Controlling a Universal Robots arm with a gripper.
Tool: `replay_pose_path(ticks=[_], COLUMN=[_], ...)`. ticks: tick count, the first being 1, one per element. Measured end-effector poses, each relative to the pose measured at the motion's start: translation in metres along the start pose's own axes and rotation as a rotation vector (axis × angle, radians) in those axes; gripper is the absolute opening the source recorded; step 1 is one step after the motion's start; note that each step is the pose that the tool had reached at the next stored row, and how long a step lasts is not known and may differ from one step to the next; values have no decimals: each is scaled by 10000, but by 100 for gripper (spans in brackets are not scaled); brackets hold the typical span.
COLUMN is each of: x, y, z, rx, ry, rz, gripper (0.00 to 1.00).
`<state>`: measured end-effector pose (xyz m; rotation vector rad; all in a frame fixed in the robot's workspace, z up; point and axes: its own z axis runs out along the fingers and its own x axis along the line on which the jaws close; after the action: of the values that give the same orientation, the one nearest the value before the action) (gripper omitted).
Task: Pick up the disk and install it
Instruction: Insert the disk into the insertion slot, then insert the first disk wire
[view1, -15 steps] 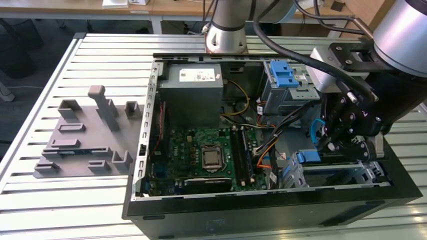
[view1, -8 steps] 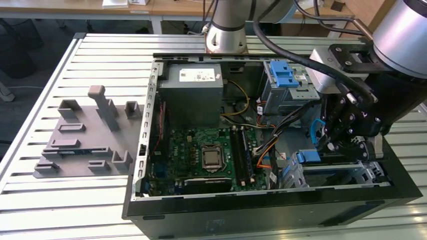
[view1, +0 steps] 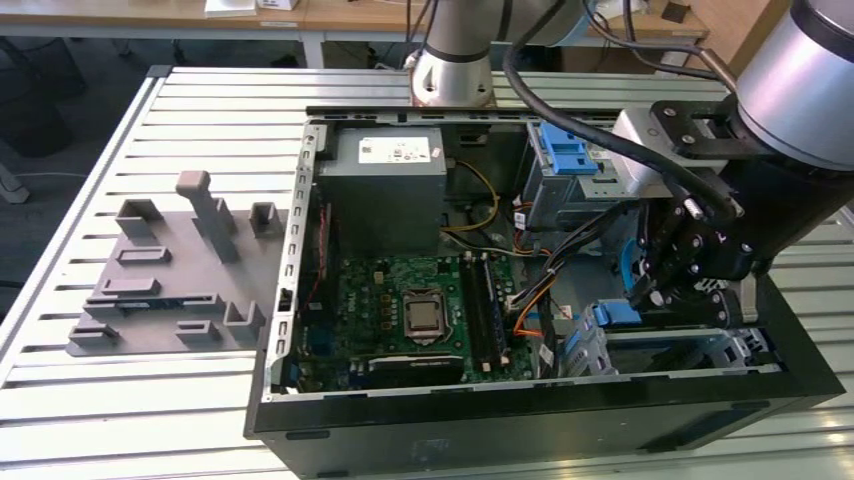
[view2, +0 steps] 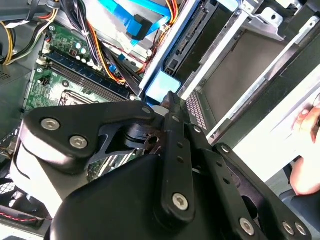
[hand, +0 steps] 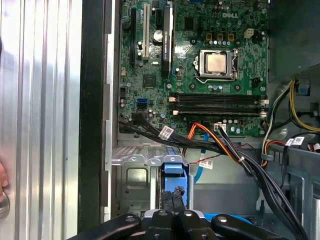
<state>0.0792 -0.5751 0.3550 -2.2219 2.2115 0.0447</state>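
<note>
The disk sits low in the open computer case (view1: 287, 300), in the drive bay toward the exterior view's right. Its blue plastic frame shows as a tab (view1: 618, 314) (hand: 175, 169) (view2: 162, 85); the arm hides the label face. My gripper (view1: 667, 300) reaches down into that bay. In both wrist views its fingertips (hand: 173, 199) (view2: 169, 102) stand close together at the blue frame's edge, apparently shut on it. A silver metal bay (hand: 132, 182) lies right beside the disk.
The motherboard (view1: 414, 310) fills the case floor, with orange and black cables (hand: 225, 147) running close to the bay. A grey box (view1: 387, 165) and a cage with a blue latch (view1: 574, 160) sit at the back. A grey fixture (view1: 174, 270) lies on the slatted table. A person's hand (view2: 306, 122) rests near the case.
</note>
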Motion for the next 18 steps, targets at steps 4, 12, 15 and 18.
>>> replay_pose_path(ticks=[4, 12, 15, 18], x=[-2, -2, -2, -2], y=[1, -27, -78, -160], z=[-49, -79, -79, -80], rx=[1, -24, -46, -65], ry=[2, 3, -3, -9], rz=[0, 0, 1, 1], gripper=[12, 12, 12, 12])
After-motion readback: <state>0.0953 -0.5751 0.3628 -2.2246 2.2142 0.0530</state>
